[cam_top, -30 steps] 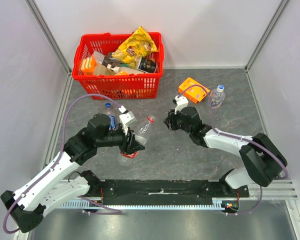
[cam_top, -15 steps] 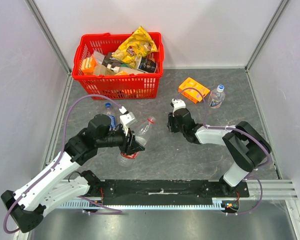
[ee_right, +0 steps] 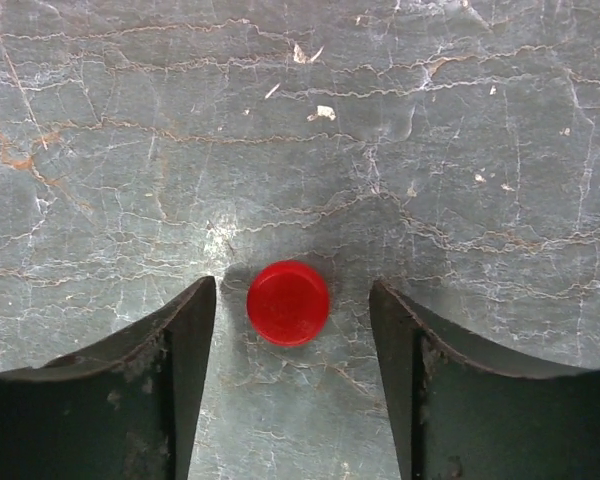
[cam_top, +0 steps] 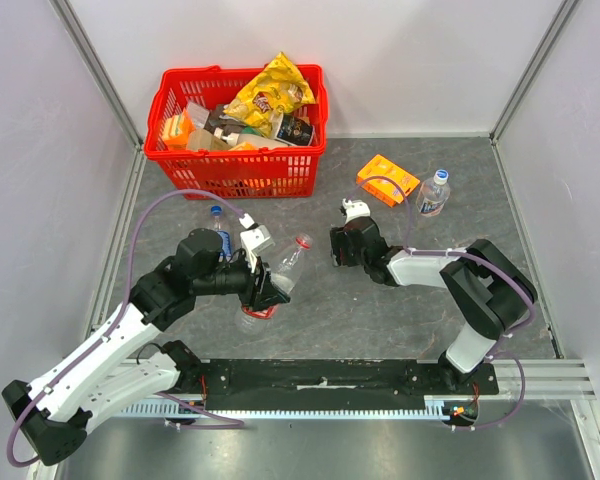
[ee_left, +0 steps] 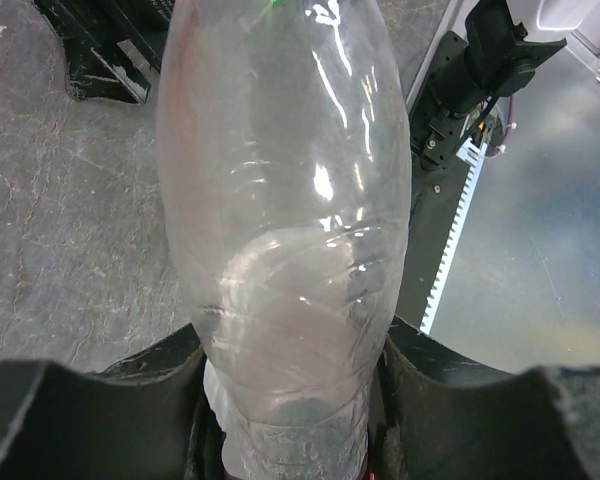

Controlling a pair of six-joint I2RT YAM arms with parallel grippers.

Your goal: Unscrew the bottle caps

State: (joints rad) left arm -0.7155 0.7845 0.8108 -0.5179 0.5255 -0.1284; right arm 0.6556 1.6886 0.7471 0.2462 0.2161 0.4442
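Red cap [ee_right: 288, 302] lies between spread right tool [ee_right: 292, 292] — left tool [ee_left: 290, 400] clenches clear bottle [ee_left: 285, 200], far end cropped.

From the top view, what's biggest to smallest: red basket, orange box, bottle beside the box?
1. Basket
2. Box
3. Bottle, only slightly smaller-looking than the box

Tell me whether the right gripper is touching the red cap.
Apart. The right wrist view shows the red cap lying between the open fingers of the right gripper, with grey table visible on both sides of it.
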